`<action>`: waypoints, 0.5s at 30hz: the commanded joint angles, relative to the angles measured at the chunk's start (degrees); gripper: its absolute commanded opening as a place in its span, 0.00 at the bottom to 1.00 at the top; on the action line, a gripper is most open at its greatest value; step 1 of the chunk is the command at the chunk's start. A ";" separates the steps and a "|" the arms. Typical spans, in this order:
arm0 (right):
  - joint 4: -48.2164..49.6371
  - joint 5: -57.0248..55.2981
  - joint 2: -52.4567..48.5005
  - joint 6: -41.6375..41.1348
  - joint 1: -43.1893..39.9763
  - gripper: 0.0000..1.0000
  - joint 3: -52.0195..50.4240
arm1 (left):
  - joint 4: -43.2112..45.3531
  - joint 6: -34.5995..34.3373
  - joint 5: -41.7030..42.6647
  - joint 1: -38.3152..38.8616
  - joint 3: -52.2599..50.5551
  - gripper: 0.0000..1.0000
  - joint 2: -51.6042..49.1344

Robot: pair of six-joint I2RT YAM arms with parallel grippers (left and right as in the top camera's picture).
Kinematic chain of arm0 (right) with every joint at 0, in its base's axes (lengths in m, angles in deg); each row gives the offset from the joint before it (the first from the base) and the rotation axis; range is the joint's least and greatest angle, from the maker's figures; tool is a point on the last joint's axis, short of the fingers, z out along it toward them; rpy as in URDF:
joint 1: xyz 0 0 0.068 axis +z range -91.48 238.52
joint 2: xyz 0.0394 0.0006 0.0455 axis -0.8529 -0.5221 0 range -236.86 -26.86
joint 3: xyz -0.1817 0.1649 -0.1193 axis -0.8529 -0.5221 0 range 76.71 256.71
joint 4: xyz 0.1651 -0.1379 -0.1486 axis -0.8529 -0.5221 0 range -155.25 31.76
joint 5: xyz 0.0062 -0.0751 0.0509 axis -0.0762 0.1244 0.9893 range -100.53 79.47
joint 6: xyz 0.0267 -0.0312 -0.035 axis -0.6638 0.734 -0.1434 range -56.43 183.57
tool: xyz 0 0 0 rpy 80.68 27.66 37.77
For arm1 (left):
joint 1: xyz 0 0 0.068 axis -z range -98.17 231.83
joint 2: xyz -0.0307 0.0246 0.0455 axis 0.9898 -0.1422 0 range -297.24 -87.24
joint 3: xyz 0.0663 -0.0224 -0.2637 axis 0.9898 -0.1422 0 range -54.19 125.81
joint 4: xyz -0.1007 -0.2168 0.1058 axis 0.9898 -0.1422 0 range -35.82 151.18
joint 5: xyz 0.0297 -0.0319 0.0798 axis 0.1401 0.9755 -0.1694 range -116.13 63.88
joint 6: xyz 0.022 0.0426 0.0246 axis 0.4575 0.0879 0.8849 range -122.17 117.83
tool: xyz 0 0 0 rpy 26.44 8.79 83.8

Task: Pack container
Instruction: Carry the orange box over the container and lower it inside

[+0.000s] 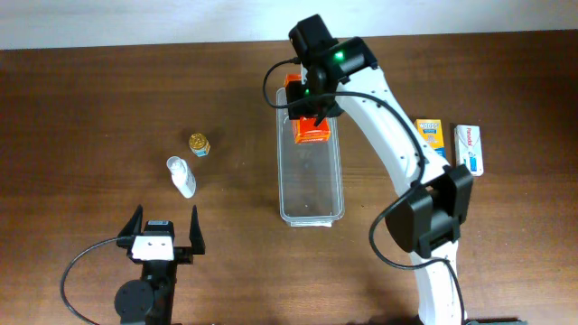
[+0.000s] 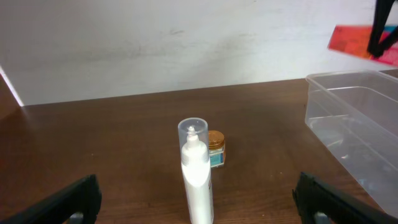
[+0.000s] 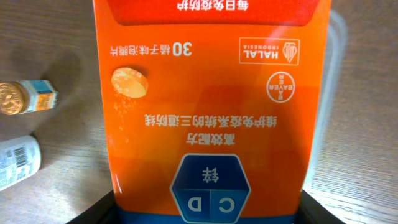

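The clear plastic container (image 1: 311, 185) lies lengthwise in the middle of the table; its far corner also shows in the left wrist view (image 2: 354, 124). My right gripper (image 1: 312, 108) is shut on an orange box (image 1: 312, 132) and holds it over the container's far end. In the right wrist view the orange box (image 3: 211, 106) fills the frame between the black fingers (image 3: 93, 211). My left gripper (image 1: 166, 233) stands open near the front edge, empty, in line with a white tube (image 2: 198, 171) that stands just beyond it.
A small gold-lidded jar (image 1: 200, 144) stands beyond the white tube (image 1: 181, 176). Two small boxes lie at the right: a yellow and blue one (image 1: 431, 135) and a white one (image 1: 469, 149). The right arm reaches across above the container's right side.
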 commanded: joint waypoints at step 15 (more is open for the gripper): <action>0.33 -4.57 -2.14 -5.44 2.43 0.58 -3.87 | -0.04 0.55 0.79 -0.26 -0.33 0.99 0.35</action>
